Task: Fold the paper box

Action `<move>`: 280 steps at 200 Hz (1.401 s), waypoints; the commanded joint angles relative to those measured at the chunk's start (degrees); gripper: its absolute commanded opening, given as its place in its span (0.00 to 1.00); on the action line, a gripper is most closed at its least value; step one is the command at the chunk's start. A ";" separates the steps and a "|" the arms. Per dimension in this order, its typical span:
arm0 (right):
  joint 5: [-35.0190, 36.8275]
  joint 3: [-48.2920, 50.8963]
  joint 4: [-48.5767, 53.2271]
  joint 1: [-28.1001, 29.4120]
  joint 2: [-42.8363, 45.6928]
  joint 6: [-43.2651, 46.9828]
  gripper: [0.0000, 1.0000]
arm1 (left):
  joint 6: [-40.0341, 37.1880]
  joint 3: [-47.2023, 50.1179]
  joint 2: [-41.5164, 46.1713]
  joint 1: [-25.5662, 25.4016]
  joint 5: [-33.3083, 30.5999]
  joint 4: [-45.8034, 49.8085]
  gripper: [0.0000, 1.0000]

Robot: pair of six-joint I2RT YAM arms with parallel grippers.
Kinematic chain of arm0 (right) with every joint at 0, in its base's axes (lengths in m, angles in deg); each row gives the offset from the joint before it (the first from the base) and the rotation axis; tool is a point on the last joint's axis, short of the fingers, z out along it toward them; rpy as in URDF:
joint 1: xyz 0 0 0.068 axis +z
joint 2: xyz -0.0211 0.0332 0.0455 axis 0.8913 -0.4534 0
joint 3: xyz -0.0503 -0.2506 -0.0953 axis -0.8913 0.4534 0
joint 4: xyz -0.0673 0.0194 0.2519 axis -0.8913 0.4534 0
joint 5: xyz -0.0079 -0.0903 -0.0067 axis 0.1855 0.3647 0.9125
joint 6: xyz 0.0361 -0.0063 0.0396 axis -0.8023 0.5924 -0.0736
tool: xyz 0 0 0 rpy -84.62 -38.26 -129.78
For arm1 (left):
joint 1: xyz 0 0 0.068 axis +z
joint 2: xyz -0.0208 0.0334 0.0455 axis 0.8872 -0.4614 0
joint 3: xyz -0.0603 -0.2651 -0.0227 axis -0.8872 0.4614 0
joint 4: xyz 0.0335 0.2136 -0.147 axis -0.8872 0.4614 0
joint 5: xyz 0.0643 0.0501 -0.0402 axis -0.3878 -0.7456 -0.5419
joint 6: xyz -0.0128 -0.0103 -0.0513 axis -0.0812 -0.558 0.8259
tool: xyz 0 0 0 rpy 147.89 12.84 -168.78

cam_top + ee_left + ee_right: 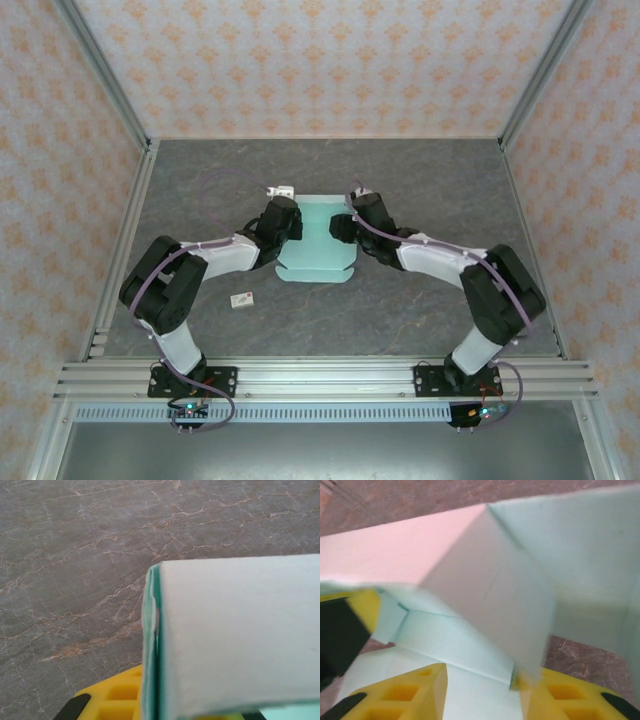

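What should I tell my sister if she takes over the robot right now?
Left tool: shut, pinching a doubled-over edge of the box.
Right tool: open, fingers apart at a lifted flap.
Box: middle of the table, between both tools. A small tag lies apart, near the left arm.
Done: some panels creased and lifted.
Left: the near part lies flat; it looks like the walls need raising and the flaps tucking.
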 commanded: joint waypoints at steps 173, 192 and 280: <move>-48.51 -10.59 11.05 -25.72 -1.40 29.50 0.67 | -3.68 -0.04 4.23 4.10 4.50 -0.32 0.00; -47.30 -13.60 13.40 -25.73 -5.57 31.86 0.63 | -3.72 -0.09 4.59 4.13 4.47 -0.25 0.00; -57.01 -19.12 23.41 -29.89 -11.29 40.99 0.66 | -4.19 -0.10 4.88 4.10 4.53 0.22 0.00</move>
